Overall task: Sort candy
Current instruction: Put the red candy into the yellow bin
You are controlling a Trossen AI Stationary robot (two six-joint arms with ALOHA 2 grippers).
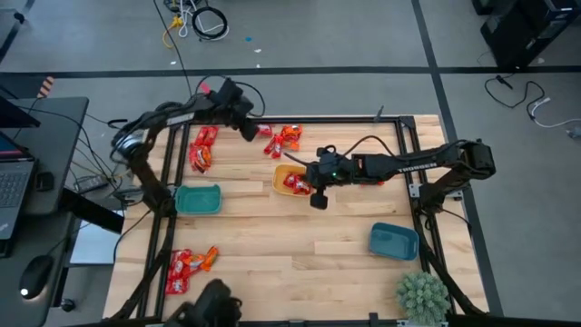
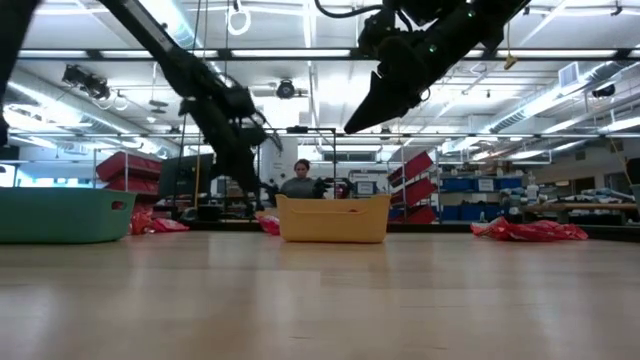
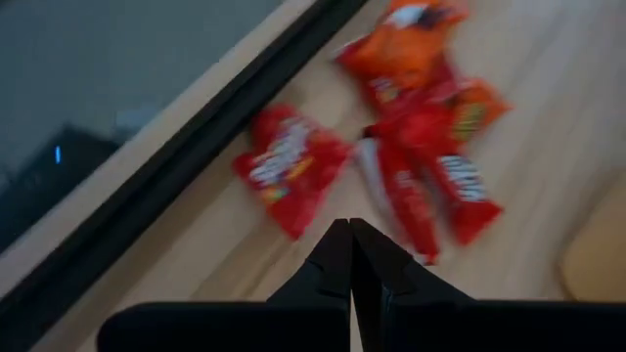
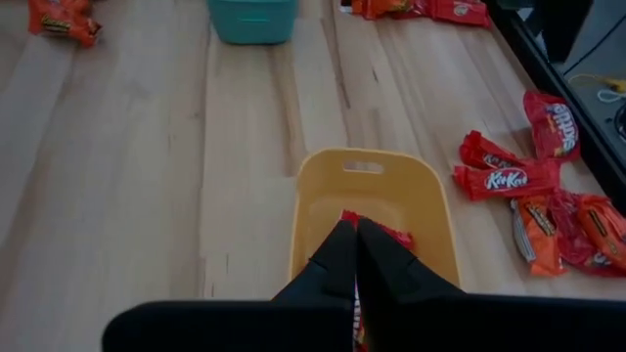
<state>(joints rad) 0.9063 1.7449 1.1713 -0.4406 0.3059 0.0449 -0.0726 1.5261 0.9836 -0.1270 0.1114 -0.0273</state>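
Left arm reaches from the surface's left side up to the far edge, wrist angled inward; left end effector (image 1: 248,130) hangs by the far rail, fingers pressed together, holding nothing, just beside the far middle candy pile (image 1: 282,139). In the left wrist view the tips (image 3: 349,256) meet above the wood, with red and orange packs (image 3: 421,147) just ahead and one red pack (image 3: 289,168) lying apart near the dark frame rail (image 3: 196,147). Right arm stretches from the right side across toward the middle, forearm roughly level; right end effector (image 1: 318,200) points down at the near rim of the yellow bowl (image 1: 282,173), fingers fully together, nothing gripped. In the low view it hangs raised above the yellow bowl (image 2: 333,220), not touching it. Right wrist view: closed tips (image 4: 352,256) over the yellow bowl (image 4: 323,196), red candy (image 4: 386,232) lying inside it. Other candy: a pile at far left (image 1: 201,149), a pile at near left (image 1: 188,265), loose packs beside the yellow bowl (image 4: 548,210). Teal bowl (image 1: 198,199) sits left of centre, blue bowl (image 1: 393,241) near right, a small green plant (image 1: 422,295) at the near right corner. Wooden surface (image 1: 300,245). A person (image 2: 299,180) sits in the room behind, seen in the low view.
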